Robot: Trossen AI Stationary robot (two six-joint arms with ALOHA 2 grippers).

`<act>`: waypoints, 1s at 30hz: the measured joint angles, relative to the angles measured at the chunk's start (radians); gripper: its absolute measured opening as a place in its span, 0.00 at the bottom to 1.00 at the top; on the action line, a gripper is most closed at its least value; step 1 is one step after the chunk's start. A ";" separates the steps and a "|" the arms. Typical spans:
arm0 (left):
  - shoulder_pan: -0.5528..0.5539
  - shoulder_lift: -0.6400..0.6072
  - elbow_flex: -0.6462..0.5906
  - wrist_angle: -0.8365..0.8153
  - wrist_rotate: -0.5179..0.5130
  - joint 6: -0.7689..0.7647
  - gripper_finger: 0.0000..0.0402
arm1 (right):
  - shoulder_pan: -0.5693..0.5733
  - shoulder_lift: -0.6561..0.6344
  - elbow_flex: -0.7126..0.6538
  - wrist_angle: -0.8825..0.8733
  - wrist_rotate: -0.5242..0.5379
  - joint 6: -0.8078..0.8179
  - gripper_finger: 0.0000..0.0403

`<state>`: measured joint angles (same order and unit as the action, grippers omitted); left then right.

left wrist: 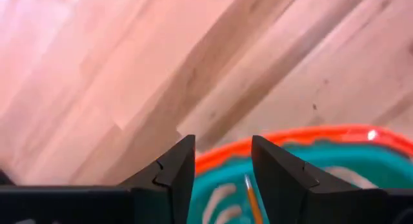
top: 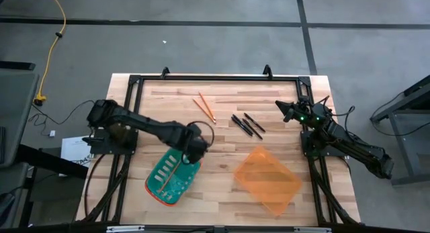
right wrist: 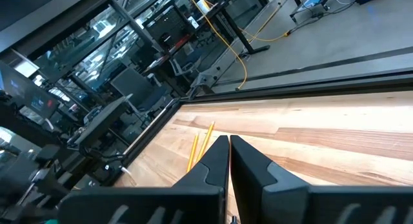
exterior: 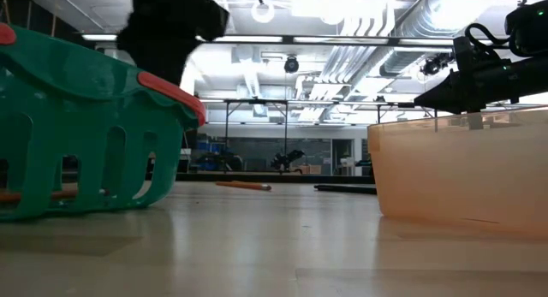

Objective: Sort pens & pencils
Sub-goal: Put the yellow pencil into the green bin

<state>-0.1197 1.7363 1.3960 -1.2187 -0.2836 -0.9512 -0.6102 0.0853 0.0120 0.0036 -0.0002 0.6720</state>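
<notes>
Over the upper right rim of the green basket (top: pixel 173 176), lower left of centre in the high view, the left gripper (top: pixel 195 152) hangs with its two dark fingers spread apart and nothing between them. Its wrist view looks down past those fingers (left wrist: pixel 173 174) at the basket's orange rim, and one orange pencil (left wrist: pixel 252 199) lies inside on the green floor, seen through the gap. That pencil looks freshly dropped in, so the step in hand is judged to be the end of one delivery, with one of three pencils sorted. Two more pencils (top: pixel 204 107) lie on the bare wooden table (top: pixel 222 193) in the upper middle of the high view, close together, long axes running from upper left down to lower right. To their right, at centre, four black pens (top: pixel 247 125) lie side by side, slanted the same way, well apart from the basket. An orange translucent bin (top: pixel 267 178) sits at lower right with nothing visible in it. The right gripper (top: pixel 287 109) waits at the upper right edge of the table, fingers pressed together. The next move likely calls for lifting clear of the rim, travelling toward the upper middle, and turning the jaws to close across a pencil's slanted length.
</notes>
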 joint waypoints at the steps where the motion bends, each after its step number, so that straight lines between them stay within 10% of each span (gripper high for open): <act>1: 0.019 0.000 0.000 0.014 0.000 0.021 0.34 | 0.000 0.000 0.000 0.000 0.000 0.000 0.02; 11: 0.229 0.015 -0.066 0.355 0.009 0.216 0.34 | 0.000 0.000 0.000 0.000 0.000 0.000 0.02; 30: 0.512 0.206 0.028 0.437 0.119 0.604 0.34 | 0.000 0.006 0.000 0.000 0.000 0.000 0.02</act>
<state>0.3924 1.9423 1.4240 -0.7817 -0.1646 -0.3476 -0.6102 0.0910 0.0120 0.0036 -0.0002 0.6720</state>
